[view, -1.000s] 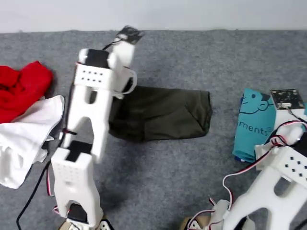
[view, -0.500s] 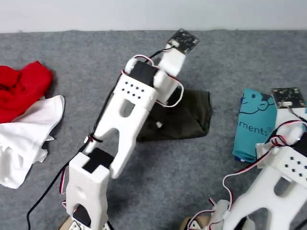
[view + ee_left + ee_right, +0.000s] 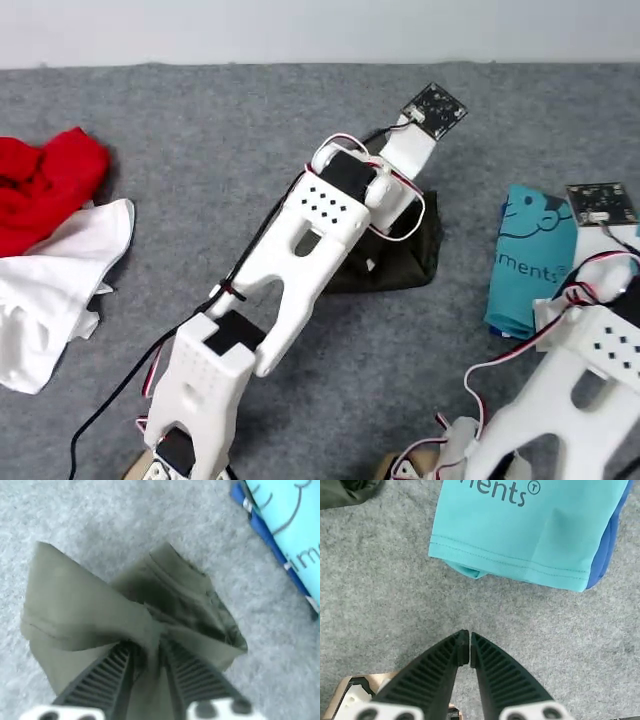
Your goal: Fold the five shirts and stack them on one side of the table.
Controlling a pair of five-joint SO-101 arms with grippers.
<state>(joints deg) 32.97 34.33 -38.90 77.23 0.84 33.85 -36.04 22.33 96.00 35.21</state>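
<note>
tabletop (image 3: 200, 120): five shirts carried | white shirt (image 3: 60, 280) and red shirt (image 3: 50, 180): heaped unfolded at 9 o'clock | teal shirt (image 3: 530, 250): folded over blue shirt (image 3: 605, 550) at 3 o'clock, the stack side | olive shirt (image 3: 85, 605): bunched between centre and 3 o'clock, its left end being folded over to the right | left claw (image 3: 146, 647): clamped on its fold | right claw (image 3: 466, 635): closed, empty, held near the teal hem
</note>
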